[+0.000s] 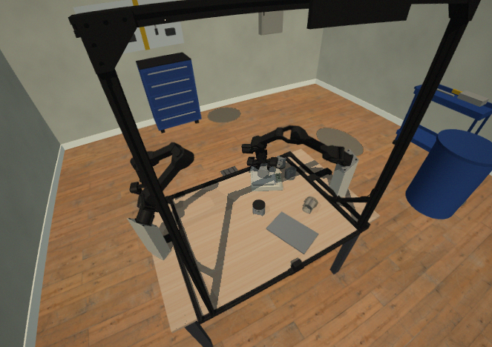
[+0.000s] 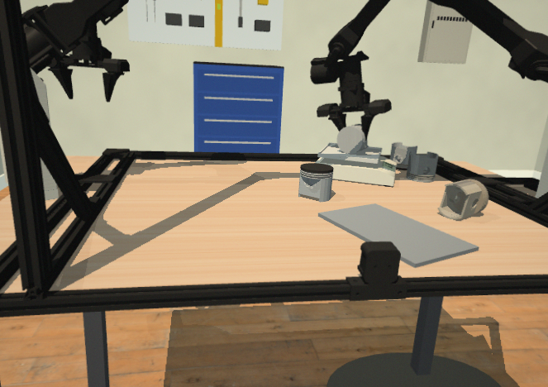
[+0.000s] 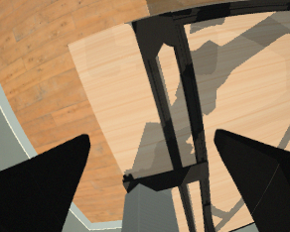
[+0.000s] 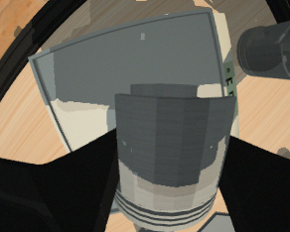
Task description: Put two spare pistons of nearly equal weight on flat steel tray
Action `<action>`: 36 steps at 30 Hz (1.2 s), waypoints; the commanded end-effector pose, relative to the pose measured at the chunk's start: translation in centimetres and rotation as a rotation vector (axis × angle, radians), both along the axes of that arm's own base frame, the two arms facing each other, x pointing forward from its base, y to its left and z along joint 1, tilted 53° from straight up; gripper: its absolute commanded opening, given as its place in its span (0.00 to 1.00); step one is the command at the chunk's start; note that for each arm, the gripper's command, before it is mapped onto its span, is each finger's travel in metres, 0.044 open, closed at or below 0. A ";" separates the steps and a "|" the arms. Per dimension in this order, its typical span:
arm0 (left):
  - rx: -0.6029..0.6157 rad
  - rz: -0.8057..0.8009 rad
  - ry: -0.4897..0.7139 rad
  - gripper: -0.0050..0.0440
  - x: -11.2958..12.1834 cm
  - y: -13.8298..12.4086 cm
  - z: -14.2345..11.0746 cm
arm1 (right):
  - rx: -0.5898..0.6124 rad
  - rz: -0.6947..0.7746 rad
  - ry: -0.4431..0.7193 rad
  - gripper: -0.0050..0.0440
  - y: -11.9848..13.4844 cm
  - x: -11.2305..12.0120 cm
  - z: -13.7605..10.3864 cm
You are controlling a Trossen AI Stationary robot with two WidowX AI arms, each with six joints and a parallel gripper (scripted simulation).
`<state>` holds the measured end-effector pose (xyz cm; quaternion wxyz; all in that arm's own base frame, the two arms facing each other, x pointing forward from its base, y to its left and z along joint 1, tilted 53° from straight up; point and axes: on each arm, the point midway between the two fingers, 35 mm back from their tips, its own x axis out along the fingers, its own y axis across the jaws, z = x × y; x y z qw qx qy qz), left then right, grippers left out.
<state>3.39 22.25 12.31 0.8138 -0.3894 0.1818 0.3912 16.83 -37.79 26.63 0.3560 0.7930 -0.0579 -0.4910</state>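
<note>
Here we are at the scale (image 1: 271, 188) (image 2: 360, 174) (image 4: 222, 37), and my right pincer (image 1: 263, 167) (image 2: 355, 134) (image 4: 165, 132) is gripping a piston (image 1: 263, 171) (image 2: 350, 139) (image 4: 169, 154) across its sides, over the pan! It's lying on its side, long axis roughly level: in the exterior view the round crown faces the camera, skirt pointing away. Whether it's touching the pan, I can't tell.

My left pincer (image 2: 89, 99) (image 3: 153, 138) hangs wide open, holding nothing, above the worktop (image 1: 246, 245) (image 2: 219, 255) (image 3: 109, 89) (image 4: 10, 124).

Over to the flat steel tray (image 1: 292, 232) (image 2: 397, 235) (image 4: 218, 225): lying flat, its long axis slanting from far left to near right in the exterior view, no piston on it. Near it stands a dark-topped piston (image 1: 258, 207) (image 2: 315, 182), crown up, axis upright. Across the way, a side-lying piston (image 1: 309, 204) (image 2: 464, 199) aims its open skirt near-left. Beside the scale, an upturned piston (image 1: 290, 172) (image 2: 422, 166) (image 4: 268, 50) stands skirt up, with the rear piston (image 1: 280, 162) (image 2: 403, 154) partly hidden behind.
</note>
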 end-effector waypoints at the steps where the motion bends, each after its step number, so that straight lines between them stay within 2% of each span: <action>1: 0.001 -0.002 -0.002 1.00 0.0 0.0 0.0 | -0.018 0.000 -0.003 0.43 0.5 -0.7 1.1; 36: 0.001 -0.002 -0.002 1.00 0.0 0.0 0.0 | -0.018 0.000 -0.003 0.43 3.1 -4.0 4.2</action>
